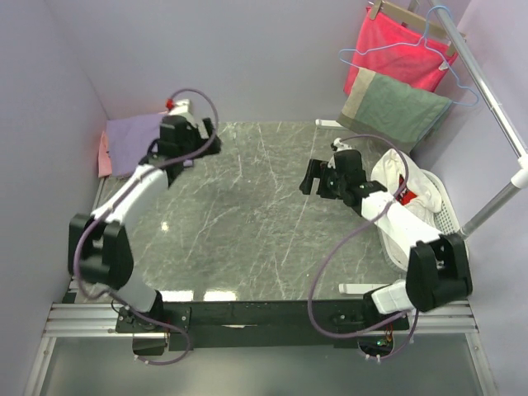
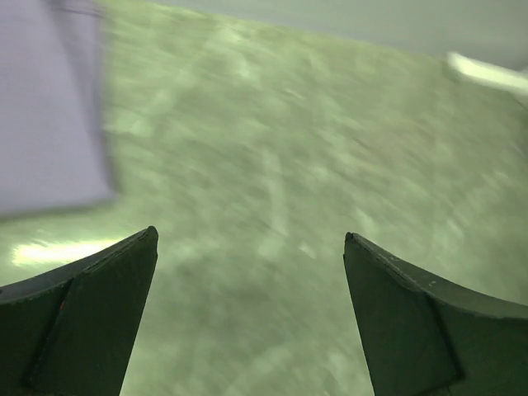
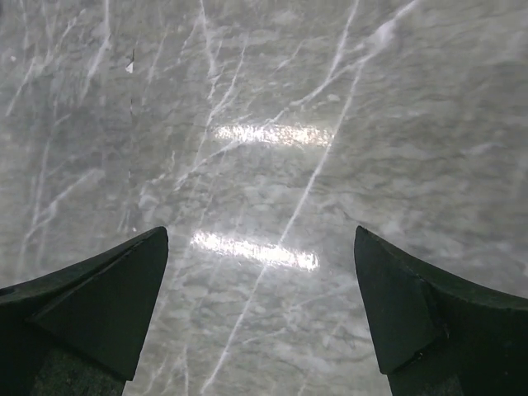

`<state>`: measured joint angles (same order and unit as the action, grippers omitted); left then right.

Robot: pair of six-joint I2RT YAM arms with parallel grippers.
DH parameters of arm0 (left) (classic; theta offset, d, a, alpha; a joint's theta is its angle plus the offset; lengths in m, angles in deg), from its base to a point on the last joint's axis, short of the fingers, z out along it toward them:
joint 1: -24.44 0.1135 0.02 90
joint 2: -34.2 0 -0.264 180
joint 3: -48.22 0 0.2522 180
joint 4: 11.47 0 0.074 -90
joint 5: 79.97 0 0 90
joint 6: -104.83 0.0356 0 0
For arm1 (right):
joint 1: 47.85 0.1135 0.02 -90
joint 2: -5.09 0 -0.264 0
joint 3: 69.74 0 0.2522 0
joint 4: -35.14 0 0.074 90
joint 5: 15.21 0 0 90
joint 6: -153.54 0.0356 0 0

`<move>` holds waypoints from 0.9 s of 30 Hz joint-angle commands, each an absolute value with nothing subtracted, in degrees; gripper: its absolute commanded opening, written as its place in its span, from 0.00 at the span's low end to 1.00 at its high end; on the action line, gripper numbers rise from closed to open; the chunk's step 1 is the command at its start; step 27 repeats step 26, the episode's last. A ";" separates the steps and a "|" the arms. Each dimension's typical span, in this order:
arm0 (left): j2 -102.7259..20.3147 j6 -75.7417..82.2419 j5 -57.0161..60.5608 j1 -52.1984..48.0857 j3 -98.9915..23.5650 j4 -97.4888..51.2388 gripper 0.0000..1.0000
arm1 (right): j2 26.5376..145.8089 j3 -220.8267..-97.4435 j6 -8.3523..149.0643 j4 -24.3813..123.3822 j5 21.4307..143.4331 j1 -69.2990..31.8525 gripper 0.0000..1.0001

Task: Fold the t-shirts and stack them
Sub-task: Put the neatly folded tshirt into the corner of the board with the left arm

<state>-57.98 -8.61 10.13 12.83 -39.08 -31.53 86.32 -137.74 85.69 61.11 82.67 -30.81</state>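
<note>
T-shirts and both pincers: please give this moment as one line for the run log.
lavender t-shirt: folded, on pink t-shirt, far-left corner | left pincer: open, empty, beside them | right pincer: open, empty, over table

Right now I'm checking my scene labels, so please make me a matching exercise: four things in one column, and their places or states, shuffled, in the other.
Things:
1. lavender t-shirt
2. red cloth
3. white laundry
4. right gripper

Places or states:
A. in the basket at the right
B. open above a bare part of the table
C. lying at the table's far left corner
D. hanging at the far right

Pairs: 1-C, 2-D, 3-A, 4-B.
</note>
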 commanded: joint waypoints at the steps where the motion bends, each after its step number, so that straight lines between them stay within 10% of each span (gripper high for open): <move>1: -45.20 -11.79 15.93 7.31 -31.83 -26.73 0.99 | 75.95 -133.71 83.67 60.51 65.07 -26.94 1.00; 13: -18.29 -13.03 22.59 4.85 -10.73 -28.48 0.99 | 51.07 -121.39 81.82 54.09 54.76 -25.79 1.00; 27: -15.99 -12.07 26.55 3.35 -8.61 -28.22 0.99 | 47.11 -117.16 79.54 49.79 50.45 -25.70 1.00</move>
